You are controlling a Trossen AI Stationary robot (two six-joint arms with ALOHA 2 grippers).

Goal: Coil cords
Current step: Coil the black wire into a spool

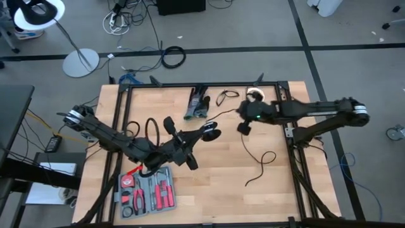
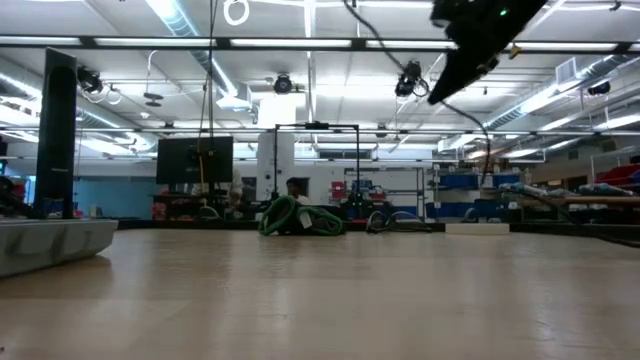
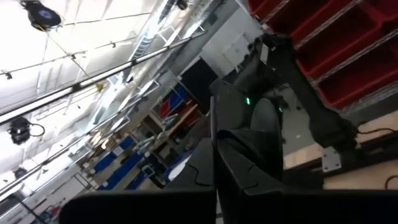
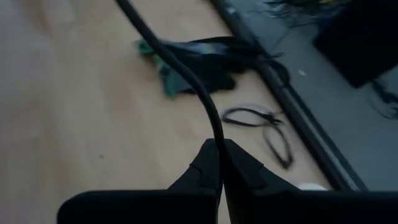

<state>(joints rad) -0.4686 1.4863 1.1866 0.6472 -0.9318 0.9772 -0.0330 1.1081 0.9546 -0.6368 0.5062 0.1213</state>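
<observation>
A thin black cord runs from my left gripper [image 1: 211, 130] across to my right gripper [image 1: 243, 126]. From there it drops to the table, where its tail lies in a slack loop [image 1: 266, 158]. Both grippers are raised over the middle of the table; in the low view my right gripper [image 2: 468, 62] is high up. A dark smooth, rounded object sits at my left gripper's fingers. Both grippers are shut. A second cord, a small loose loop [image 1: 226, 96], lies flat near the far edge and also shows in the right wrist view [image 4: 256, 118]. My left gripper is shut at the cord's thick end [image 1: 212, 132], lifted clear of the table. Its own fingers [image 3: 236, 180] hide the place of contact, so the hold cannot be told. My right gripper pinches a single strand of the cord [image 4: 217, 138] between its two fingertips. The strand rises from the fingers toward the left gripper, and the rest hangs below, with the tail on the table.
An open tool case [image 1: 147, 192] with red-handled tools lies at the near left. A green and black bundle [image 1: 197, 104] lies at the far middle, and a white tape roll [image 1: 255, 95] at the far right. Black frame rails [image 1: 290, 136] border the table.
</observation>
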